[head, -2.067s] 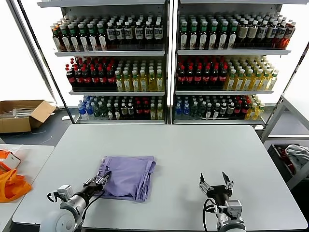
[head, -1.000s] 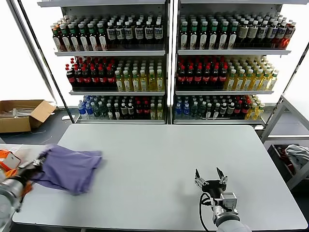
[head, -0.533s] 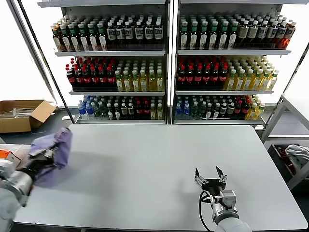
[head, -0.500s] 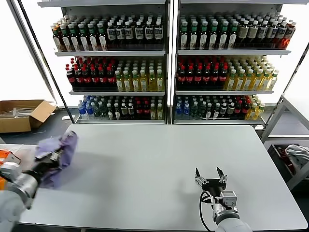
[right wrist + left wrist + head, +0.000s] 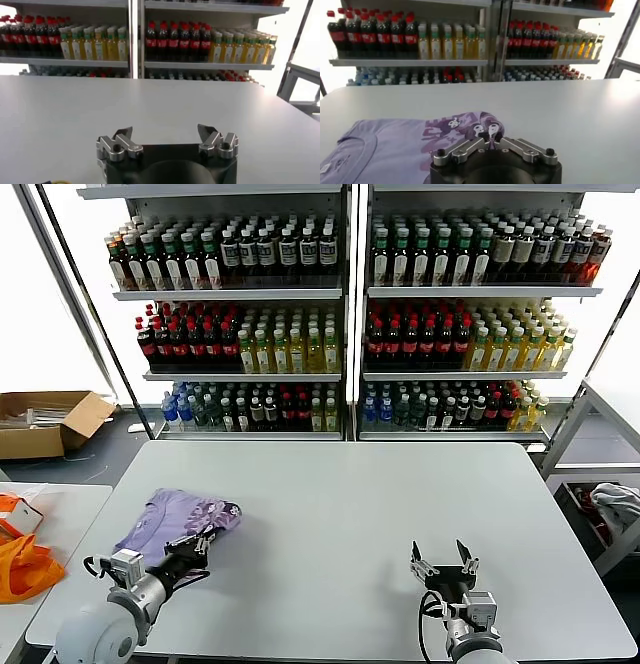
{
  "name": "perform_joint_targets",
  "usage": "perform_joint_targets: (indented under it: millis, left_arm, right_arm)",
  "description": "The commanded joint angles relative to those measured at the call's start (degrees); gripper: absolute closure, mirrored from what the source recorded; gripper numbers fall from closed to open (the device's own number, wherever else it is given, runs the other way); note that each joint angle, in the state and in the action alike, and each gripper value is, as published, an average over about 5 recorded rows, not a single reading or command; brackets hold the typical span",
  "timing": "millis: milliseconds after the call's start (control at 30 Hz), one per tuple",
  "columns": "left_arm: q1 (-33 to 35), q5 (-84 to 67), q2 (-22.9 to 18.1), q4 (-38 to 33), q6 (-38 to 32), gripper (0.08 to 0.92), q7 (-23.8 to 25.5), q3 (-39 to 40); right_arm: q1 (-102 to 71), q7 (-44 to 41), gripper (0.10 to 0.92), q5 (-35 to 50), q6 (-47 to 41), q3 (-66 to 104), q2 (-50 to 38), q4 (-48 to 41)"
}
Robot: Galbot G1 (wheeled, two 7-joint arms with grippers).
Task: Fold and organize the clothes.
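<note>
One lavender T-shirt (image 5: 178, 521) lies partly on the grey-white table (image 5: 340, 514), near the table's left edge and towards the front. It is folded into a compact, roughly rectangular packet, with its dark purple print facing up on the end that points towards the middle of the table. In the left wrist view the same T-shirt (image 5: 395, 145) shows a smooth, flat upper layer, and the print has small white and dark details.

At the near right corner of the shirt sits the left gripper (image 5: 197, 546), over the table, with its arm reaching in from the front left corner. Its fingers (image 5: 489, 131) are pressed together, and their tips hold the printed part of the fabric up off the table.

Well apart from the shirt, near the front edge on the right side of the table, the right gripper (image 5: 444, 563) waits. Its two fingers (image 5: 123, 134) stand wide apart with nothing between them.

Behind the table are shelves (image 5: 345, 294) full of bottles.
</note>
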Motion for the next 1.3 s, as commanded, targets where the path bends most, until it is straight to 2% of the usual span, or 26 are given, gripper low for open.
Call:
perform_joint_targets:
  millis: [33,167,267,367,467,533,700,933,1133,1300]
  left_arm:
    - [-1.75,-1.65,-2.05,-3.89,0.06,0.909,-2.4,6.13]
    - [-3.96,-2.68,-4.36,-3.66,-3.27,0.909,-3.92,9.26]
    - [-5.16,-2.73,-8.41,-1.74,-7.31,0.903,-4.85,12.86]
    - [-6.01,-2.75,-13.13,-0.32,-9.33,0.853,-6.34,15.85]
    - [-6.55,-4.83,-15.51,-0.65,-9.98,0.77,-7.66,16.84]
    - [-6.28,-7.74,-15.76,-2.35,-9.67,0.709,-8.53,16.46]
    - [-4.97,-12.28,-15.3,-6.87,-8.75,0.562,-10.25,13.07]
    - [-3.74,-9.78,-12.46,-8.69,-5.5,0.363,-16.59,7.32]
    - [-0.79,-5.87,-11.54,-11.62,-3.09,0.196,-18.21,4.67]
    - [0.44,-4.16,-11.63,-11.69,-3.02,0.178,-18.04,3.07]
  right_arm:
    - [-0.59,0.04,0.203,-1.31,-0.03,-0.94,0.75,0.48]
    - [-0.48,0.05,0.203,-1.62,0.16,-1.48,1.11,0.56]
    - [-0.26,0.21,0.203,-1.11,0.28,-1.55,1.41,0.25]
    - [-0.13,0.49,0.203,-0.49,0.18,-1.82,1.49,0.07]
    - [0.28,1.05,0.203,1.6,-0.14,-2.45,1.54,-0.02]
    - [1.03,1.86,0.203,5.63,-0.18,-3.04,1.72,-0.16]
    - [4.97,6.85,0.203,26.3,-1.01,-4.78,2.9,-0.12]
    - [13.46,10.95,0.203,42.33,-8.07,-12.52,2.24,2.01]
    - [21.62,14.92,0.203,50.44,-9.89,-18.22,2.36,-1.42]
    - [24.37,15.69,0.203,52.08,-7.78,-20.62,5.28,-7.01]
